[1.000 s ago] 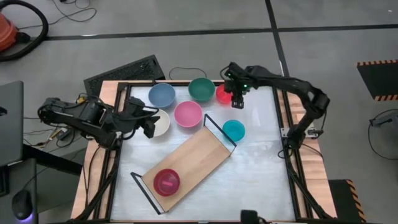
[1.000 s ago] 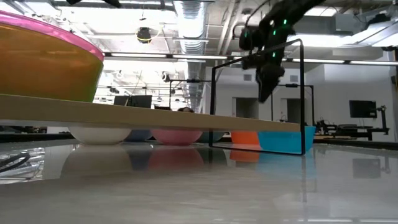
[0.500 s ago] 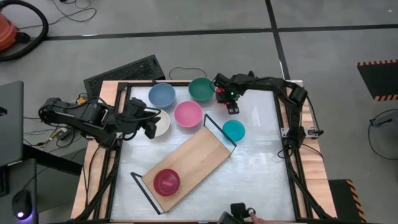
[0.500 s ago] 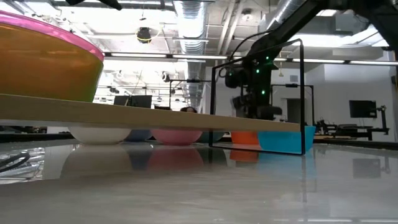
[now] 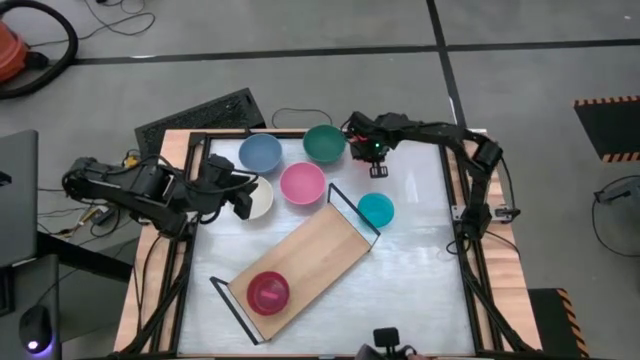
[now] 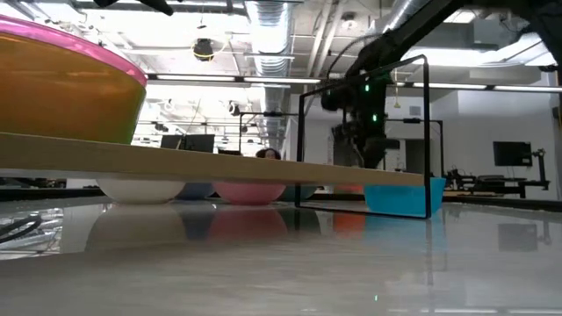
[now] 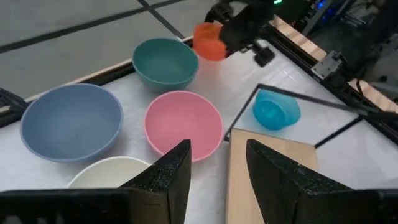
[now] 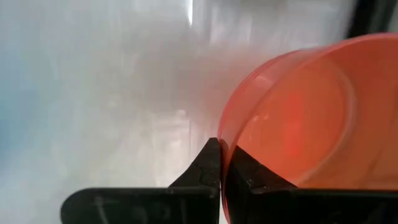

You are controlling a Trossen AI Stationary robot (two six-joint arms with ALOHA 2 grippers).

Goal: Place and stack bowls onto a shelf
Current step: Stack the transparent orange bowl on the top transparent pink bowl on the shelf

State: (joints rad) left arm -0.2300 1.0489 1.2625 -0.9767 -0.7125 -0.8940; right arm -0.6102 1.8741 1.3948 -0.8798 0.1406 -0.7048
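Beside the teal bowl (image 5: 324,143), right gripper (image 8: 222,155) pinched on red bowl's (image 8: 305,118) rim.

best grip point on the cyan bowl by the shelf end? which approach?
Take the cyan bowl by its rim, from above: one finger inside, one outside the wall. It sits upright and open, and it is smooth and round, so a grip on the body would likely slip. Use the rim on the side away from the shelf; its black wire frame crowds the near side. The right gripper holds the red bowl.
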